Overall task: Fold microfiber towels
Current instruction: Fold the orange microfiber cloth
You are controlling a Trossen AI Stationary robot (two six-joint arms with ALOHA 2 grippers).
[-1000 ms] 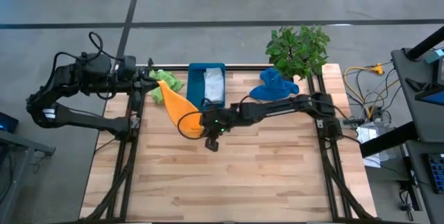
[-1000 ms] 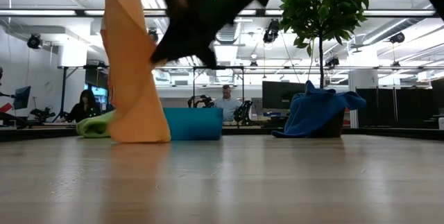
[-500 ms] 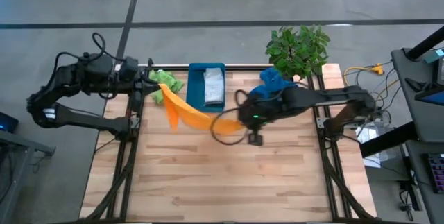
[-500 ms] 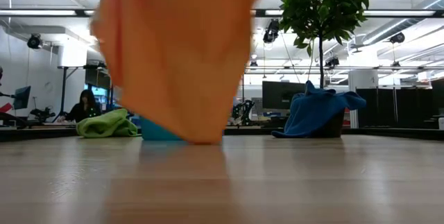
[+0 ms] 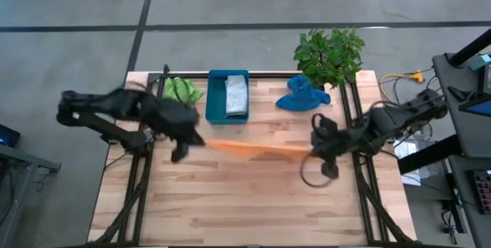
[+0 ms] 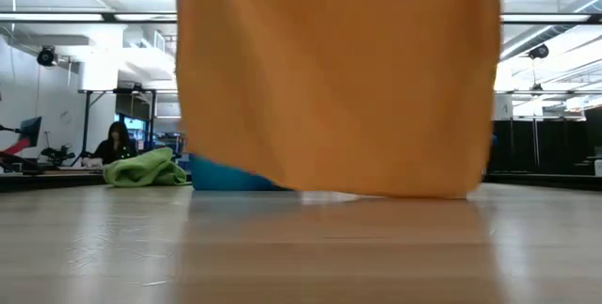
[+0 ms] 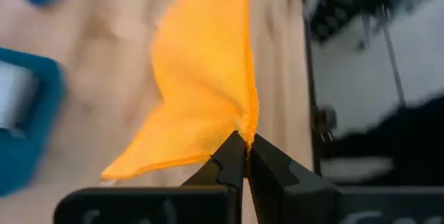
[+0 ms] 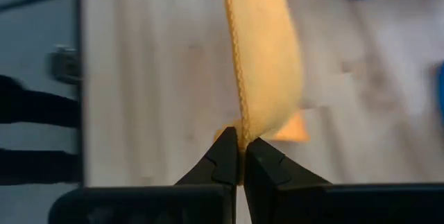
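The orange towel (image 5: 253, 149) is stretched in a line between my two grippers above the middle of the table. In the low view the orange towel (image 6: 339, 78) hangs as a wide flat sheet, its lower edge (image 6: 376, 193) close to the tabletop. My left gripper (image 5: 192, 141) is shut on its left end and my right gripper (image 5: 311, 153) on its right end. The lime green towel (image 5: 182, 90) lies bunched at the far left. The blue towel (image 5: 301, 94) lies heaped at the far right. My left gripper pinches an upper corner of the orange towel (image 7: 246, 128) between its two fingertips (image 7: 229, 156), slanting down from the table's left. The cloth hangs below the hold, its top edge drawn straight toward the other gripper. My right gripper pinches the opposite upper corner (image 8: 243, 130) at the hemmed edge between its fingertips (image 8: 225, 156), slanting down from the table's right. The cloth hangs below, its top edge drawn straight.
A teal tray (image 5: 217, 98) stands at the far middle with a pale grey cloth (image 5: 236, 94) in it. A potted plant (image 5: 330, 52) stands at the far right corner. The near half of the wooden table (image 5: 245, 202) is bare board.
My right gripper has gone up and toward the table's right edge, drawing one corner of the orange towel along. My left gripper has come from the far left down toward the middle. The towel, a narrow hanging bunch before, is now spread out wide between them.
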